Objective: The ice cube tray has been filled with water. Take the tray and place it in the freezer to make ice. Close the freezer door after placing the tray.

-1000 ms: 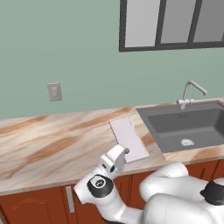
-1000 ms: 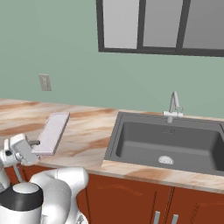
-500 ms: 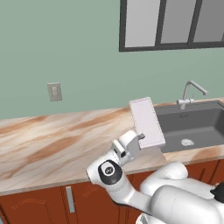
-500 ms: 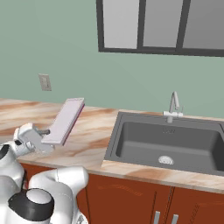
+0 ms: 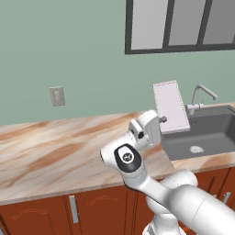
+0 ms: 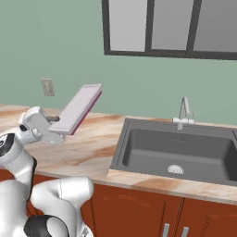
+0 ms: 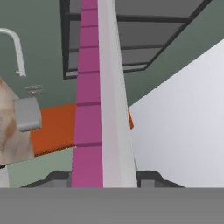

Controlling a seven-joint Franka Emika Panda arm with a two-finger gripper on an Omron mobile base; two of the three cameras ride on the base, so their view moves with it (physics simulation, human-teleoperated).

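My gripper (image 5: 161, 120) is shut on the near end of the ice cube tray (image 5: 170, 106), a thin pale lavender-white slab with a pinkish rim. The tray is held up in the air above the marble counter (image 5: 59, 151), roughly level. From the right side the tray (image 6: 78, 109) extends from the gripper (image 6: 54, 121), left of the sink. In the hand view the tray (image 7: 98, 109) runs edge-on straight away from the gripper (image 7: 103, 179), clamped between the dark fingertips (image 7: 57, 178). The freezer and the freezer door are out of view.
A dark grey sink (image 6: 180, 150) with a chrome faucet (image 6: 184, 111) is set into the counter to the right. A wall outlet (image 5: 57, 96) and a dark-framed window (image 5: 183, 25) are on the green wall. Red-brown cabinets (image 6: 152, 213) run below.
The tray has gone from lying low over the counter to being held high and roughly level. The gripper carried it up and toward the sink side, staying shut on it.
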